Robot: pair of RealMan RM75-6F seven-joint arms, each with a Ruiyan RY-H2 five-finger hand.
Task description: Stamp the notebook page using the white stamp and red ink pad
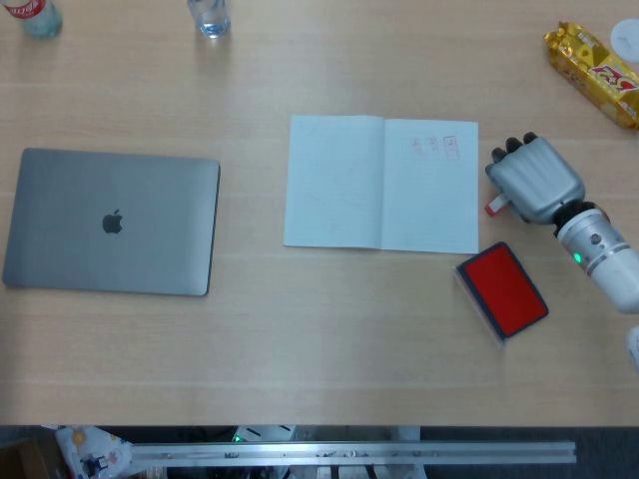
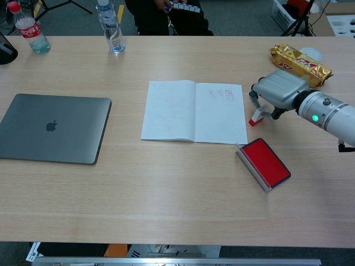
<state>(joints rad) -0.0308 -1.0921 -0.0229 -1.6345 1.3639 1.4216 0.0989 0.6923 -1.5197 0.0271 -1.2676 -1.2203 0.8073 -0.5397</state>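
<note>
The right hand (image 2: 277, 91) hung palm down over the table (image 2: 166, 177) just right of the notebook (image 2: 194, 111), its fingers (image 2: 254, 98) curled downward around the stamp (image 2: 257, 118). The stamp stood tilted on the table directly under the hand, its red base showing between one finger on its left and another on its right. Whether the fingers actually pressed on it could not be told from either view; from the head view only a small red and white piece of the stamp (image 1: 495, 207) peeked out at the hand's (image 1: 534, 180) left edge. The notebook lay open, with faint red marks at the far corner of its right page. The ink pad (image 2: 265, 162) sat open nearer and slightly right of the stamp, apart from it. The left hand was out of sight
</note>
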